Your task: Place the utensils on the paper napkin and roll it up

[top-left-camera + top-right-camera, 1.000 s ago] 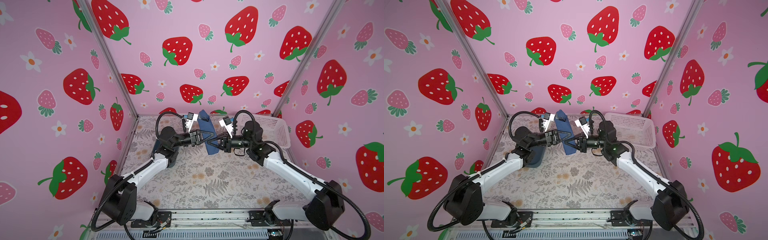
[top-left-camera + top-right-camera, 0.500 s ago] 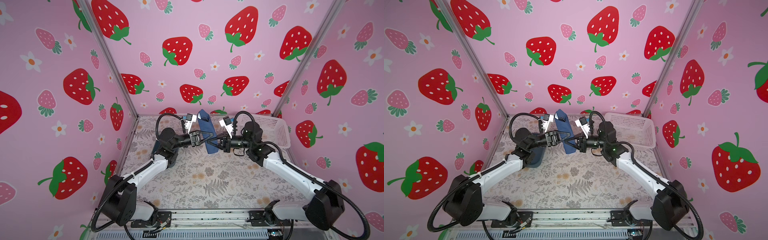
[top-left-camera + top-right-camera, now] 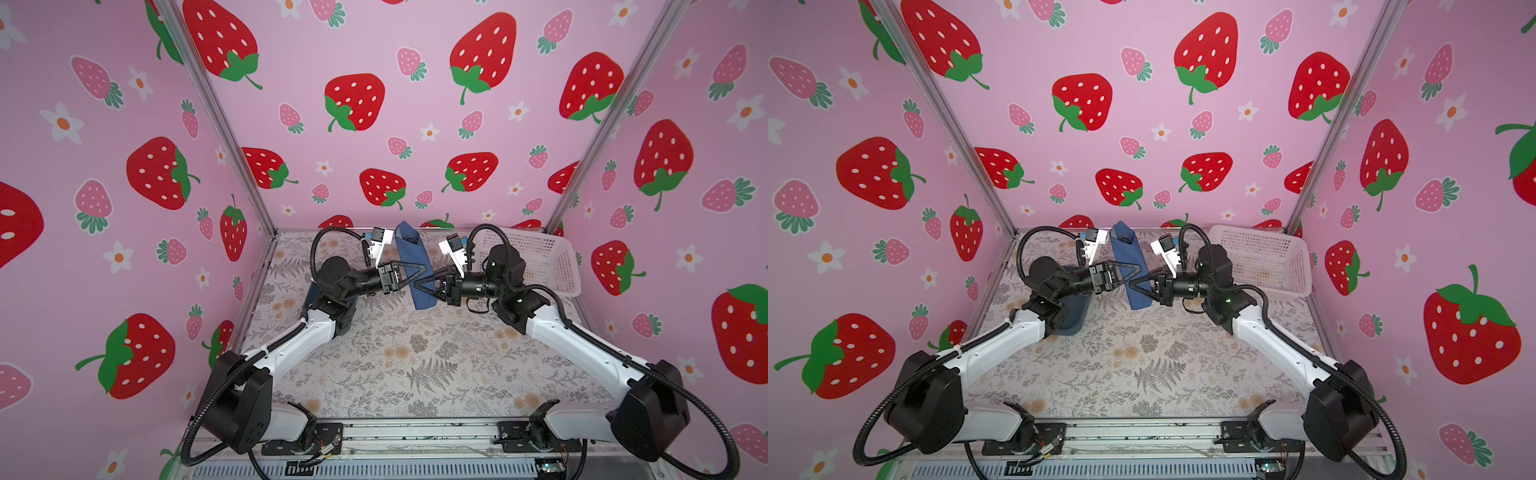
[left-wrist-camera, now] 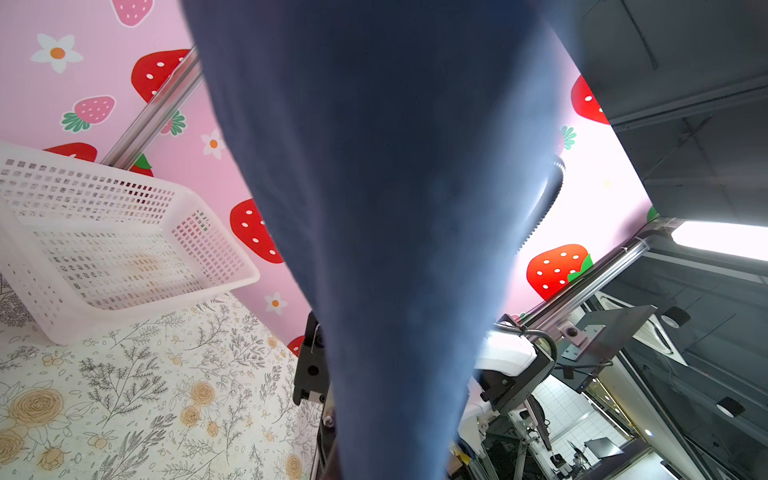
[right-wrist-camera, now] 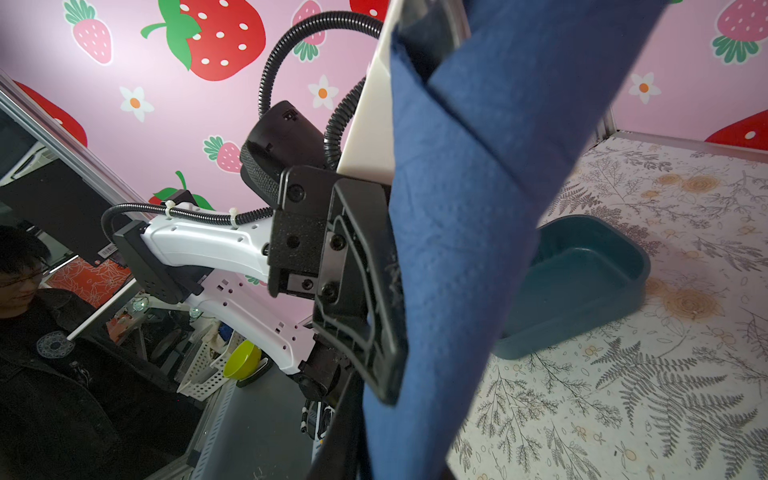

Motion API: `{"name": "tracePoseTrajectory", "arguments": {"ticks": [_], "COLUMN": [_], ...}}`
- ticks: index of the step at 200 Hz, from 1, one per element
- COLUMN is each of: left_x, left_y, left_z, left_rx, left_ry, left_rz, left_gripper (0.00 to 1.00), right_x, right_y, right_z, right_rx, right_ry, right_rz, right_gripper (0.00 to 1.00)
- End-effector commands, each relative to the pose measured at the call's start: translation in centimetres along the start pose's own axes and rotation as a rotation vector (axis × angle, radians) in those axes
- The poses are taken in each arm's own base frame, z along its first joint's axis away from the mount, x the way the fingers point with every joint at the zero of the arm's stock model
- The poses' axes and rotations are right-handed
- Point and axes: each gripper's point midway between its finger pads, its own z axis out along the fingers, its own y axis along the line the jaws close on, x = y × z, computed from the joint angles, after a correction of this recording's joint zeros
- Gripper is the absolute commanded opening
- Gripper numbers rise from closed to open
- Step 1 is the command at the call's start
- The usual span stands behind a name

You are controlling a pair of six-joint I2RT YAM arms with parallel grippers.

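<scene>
the paper napkin (image 3: 409,255) (image 3: 1126,253) is already rolled into a long narrow bundle, and it is up in the air above the far middle of the tabletop (image 3: 415,361), not lying on it. it stands almost upright and leans a little, and the top end is open and reaches up in front of the back wall. what is inside the roll is hidden; at the open end i see only a dark hollow. the left pincer (image 3: 424,269) (image 3: 1139,266) comes from the left and is closed on the middle part of the roll. in the right wrist view one black finger (image 5: 365,291) of it lies flat against the blue paper (image 5: 457,249). the right pincer (image 3: 416,286) (image 3: 1131,286) comes from the opposite side, a little lower, and its fingers run together to a point on the lower part of the roll, so it looks closed on the napkin too. in the left wrist view the napkin (image 4: 395,208) fills the middle of the picture. a white basket (image 3: 540,266) (image 4: 124,232) stands in the far right corner, near the right arm. a dark teal tub (image 3: 1077,320) (image 5: 582,282) sits on the left side of the tabletop, partly under the left arm, well apart from the basket.
</scene>
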Motion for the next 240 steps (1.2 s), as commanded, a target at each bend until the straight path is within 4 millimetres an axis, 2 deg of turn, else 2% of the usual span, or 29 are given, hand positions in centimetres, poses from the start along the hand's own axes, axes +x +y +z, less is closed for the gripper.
{"name": "tracePoseTrajectory", "arguments": {"ticks": [1,27,34,44,63,92,112,129,145,168,177,210,240], "left_x": [-1.0,-1.1,-1.1,-1.1,-0.9,-0.4,0.0,0.3,0.6,1.0,1.1,1.6,1.8], "left_y": [-2.1,-2.5,-2.5,-2.5,-2.4,-2.2,-2.2,-2.2,-2.2,-2.2,-2.2,-2.1,-2.3], "left_z": [-0.4,-0.5,-0.5,-0.5,-0.6,-1.0,-1.4,-1.6,-1.6,-1.7,-1.7,-2.0,-2.2], "left_rx": [0.031,0.035,0.036,0.034,0.027,0.006,-0.008,-0.014,-0.019,-0.022,-0.021,-0.022,-0.030], "left_ry": [-0.040,-0.041,-0.038,-0.040,-0.044,-0.033,-0.030,-0.021,0.002,0.023,0.027,0.030,0.027], "left_rz": [0.067,0.092,0.099,0.109,0.133,0.171,0.202,0.213,0.202,0.169,0.159,0.146,0.160], "left_gripper": [0.07,0.07,0.07,0.07,0.07,0.07,0.07,0.07,0.07,0.07,0.07,0.07,0.08], "right_x": [-1.2,-1.3,-1.4,-1.5,-2.1,-3.9,-4.8,-4.8,-4.2,-0.6,1.0,3.6,4.3], "right_y": [1.0,0.8,0.7,0.6,0.4,-0.6,-1.7,-4.3,-8.2,-15.2,-17.2,-21.9,-24.7], "right_z": [-0.9,-1.4,-1.6,-1.9,-3.1,-6.6,-9.1,-11.5,-14.7,-20.7,-22.2,-23.8,-24.9], "right_rx": [0.000,0.017,0.023,0.038,0.072,0.190,0.299,0.418,0.552,0.767,0.813,0.987,1.097], "right_ry": [-0.045,-0.053,-0.058,-0.069,-0.098,-0.199,-0.281,-0.344,-0.404,-0.482,-0.492,-0.308,-0.171], "right_rz": [-0.074,-0.070,-0.070,-0.073,-0.082,-0.109,-0.136,-0.075,0.053,0.326,0.412,0.415,0.368], "right_gripper": [0.19,0.21,0.24,0.33,0.34,0.45,0.46,0.47,0.47,0.47,0.45,0.48,0.51]}}
